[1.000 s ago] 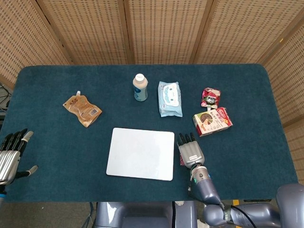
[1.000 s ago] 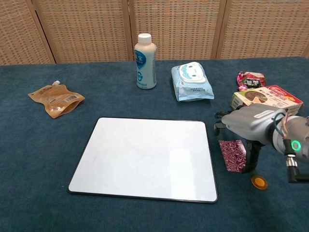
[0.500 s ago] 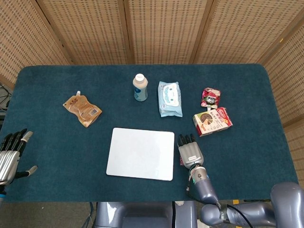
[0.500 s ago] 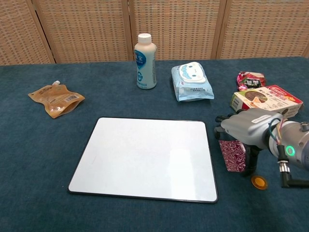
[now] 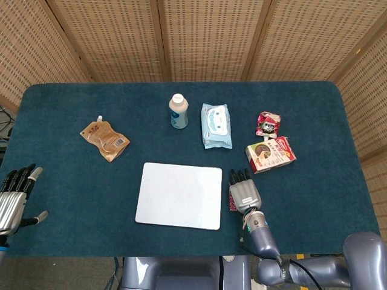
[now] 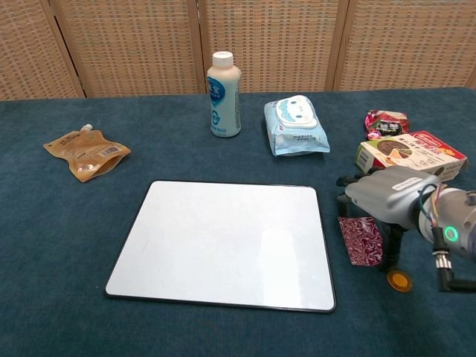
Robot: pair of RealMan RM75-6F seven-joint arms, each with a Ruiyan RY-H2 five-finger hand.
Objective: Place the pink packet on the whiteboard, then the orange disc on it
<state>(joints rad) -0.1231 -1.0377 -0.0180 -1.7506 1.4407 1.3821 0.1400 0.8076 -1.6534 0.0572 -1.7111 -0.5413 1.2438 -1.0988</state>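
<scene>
The pink packet (image 6: 360, 239) lies flat on the blue cloth just right of the whiteboard (image 6: 223, 242), apart from it. My right hand (image 6: 387, 199) hovers over the packet's right side, palm down with fingers spread, and one finger (image 6: 393, 249) reaches down beside the packet. The hand holds nothing. The orange disc (image 6: 399, 280) lies on the cloth near the front, just right of the packet. In the head view my right hand (image 5: 243, 192) hides most of the packet (image 5: 231, 205), and the disc does not show. My left hand (image 5: 12, 199) hovers open at the far left edge.
At the back stand a white bottle (image 6: 224, 94) and a blue wipes pack (image 6: 296, 125). A red box (image 6: 411, 154) and a small red packet (image 6: 387, 121) lie behind my right hand. A brown pouch (image 6: 85, 153) lies at the left.
My right hand has shifted slightly to the right and lowered over the pink packet. The packet, disc and left hand have stayed put.
</scene>
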